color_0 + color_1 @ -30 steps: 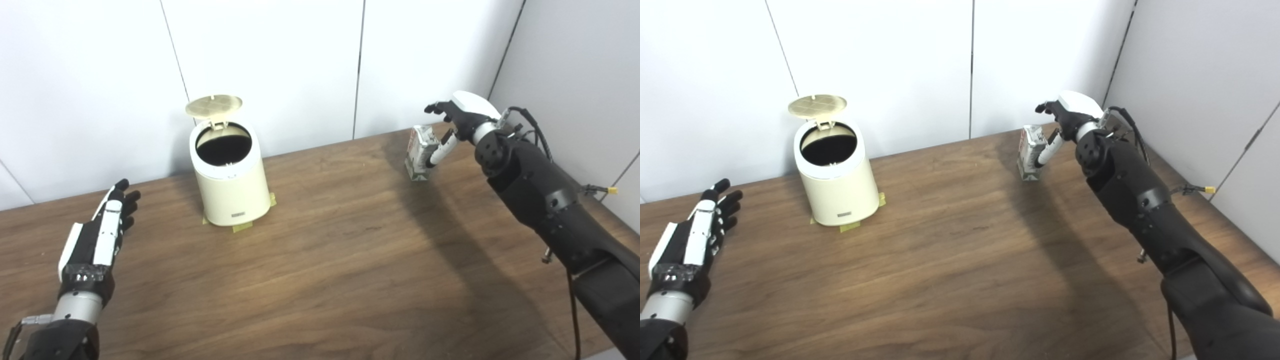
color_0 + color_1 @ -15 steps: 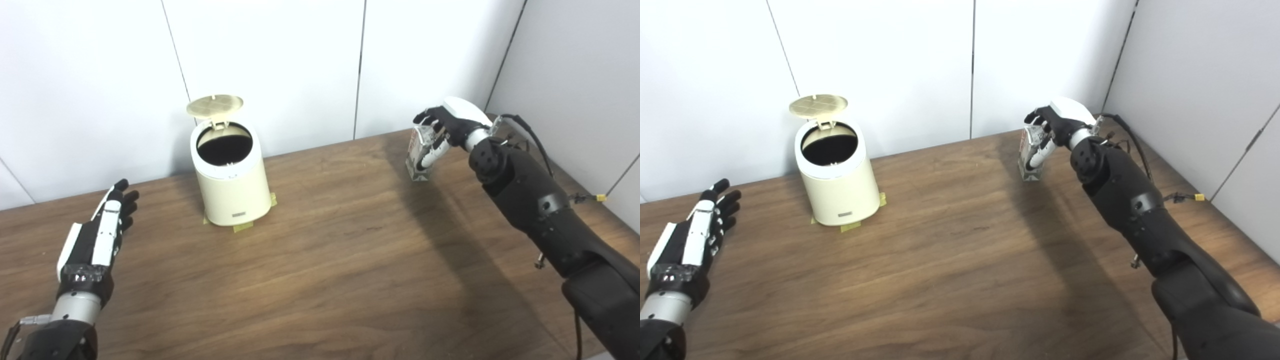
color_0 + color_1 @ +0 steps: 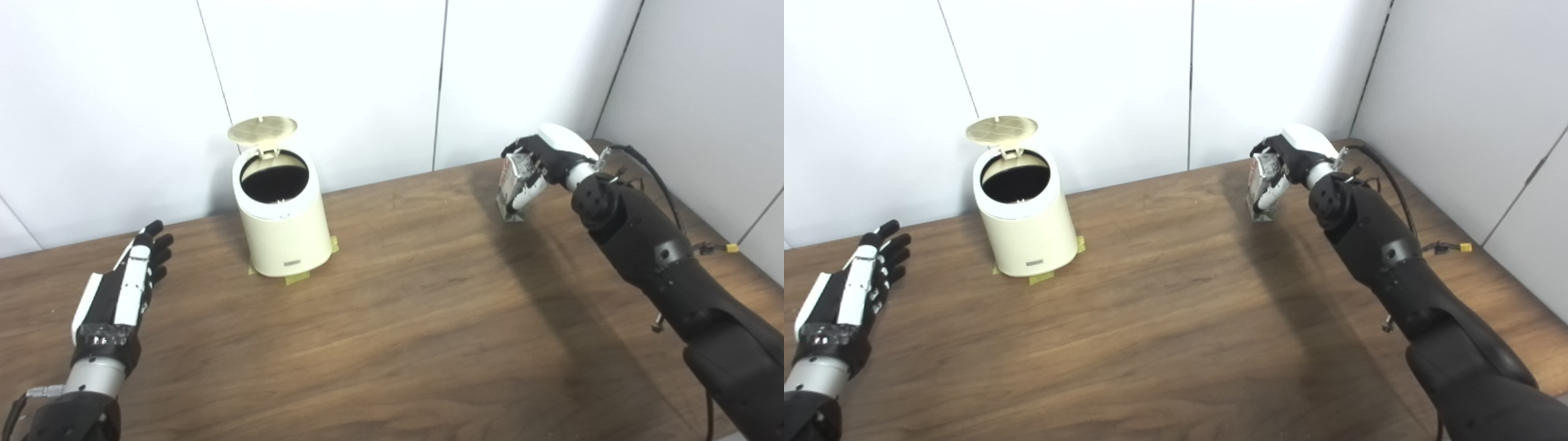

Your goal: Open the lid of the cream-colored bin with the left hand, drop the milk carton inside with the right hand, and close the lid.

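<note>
Far right, near back edge of wooden table point(image 3: 429, 318): milk carton point(image 3: 509, 187), upright, clasped in right hand point(image 3: 545, 160), fingers point(image 3: 519, 147) wrapped over top, thumb along front face. Whether lifted clear of surface: cannot tell. Cream-colored bin point(image 3: 283, 228) well apart to left, taped down at base, lid point(image 3: 262, 130) standing up at back, dark mouth exposed. Left hand point(image 3: 125, 283) low at left edge, fingers straight and spread, holding nothing, apart from bin.

The wooden table point(image 3: 429, 318) carries the cream-colored bin point(image 3: 285, 229) toward its back left, standing upright on yellow tape pieces point(image 3: 297, 278) stuck beneath its base.
</note>
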